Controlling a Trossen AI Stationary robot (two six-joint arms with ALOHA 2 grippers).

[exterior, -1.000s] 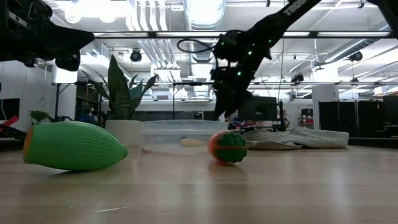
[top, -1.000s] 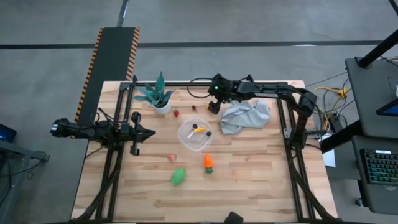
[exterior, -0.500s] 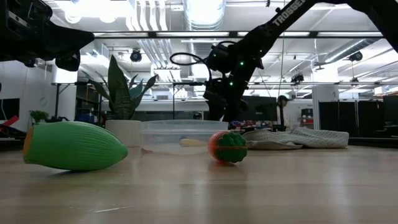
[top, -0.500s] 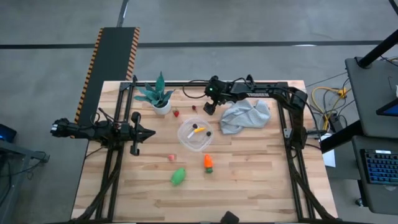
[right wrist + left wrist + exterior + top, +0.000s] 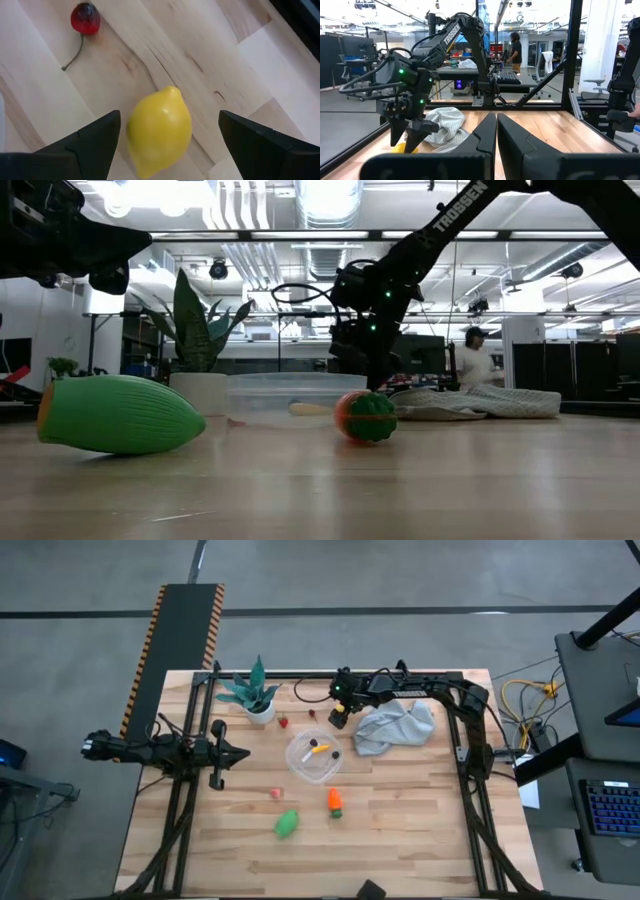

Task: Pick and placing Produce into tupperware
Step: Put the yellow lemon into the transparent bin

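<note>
My right gripper point(image 5: 169, 114) is open and points down over a yellow toy lemon point(image 5: 160, 131) lying on the table near its far edge. One finger stands on each side of the lemon, apart from it. A red cherry point(image 5: 85, 18) lies just left of the lemon. The clear round tub point(image 5: 314, 757) sits mid-table with a few small pieces inside. A pink piece point(image 5: 274, 793), a green piece point(image 5: 287, 823) and an orange piece point(image 5: 335, 802) lie on the near side of the tub. My left gripper point(image 5: 245, 752) waits shut, to the left of the tub.
The teal-leaved plant in a white pot point(image 5: 256, 697) stands left of my right gripper. The grey-blue cloth point(image 5: 395, 727) lies crumpled to its right. A black frame rail point(image 5: 330, 674) runs along the far edge. Bare wood lies toward the near edge. A person point(image 5: 470, 365) stands far off.
My right gripper has come down toward the table over the lemon, shifting slightly left. Everything else has stayed where it was.
</note>
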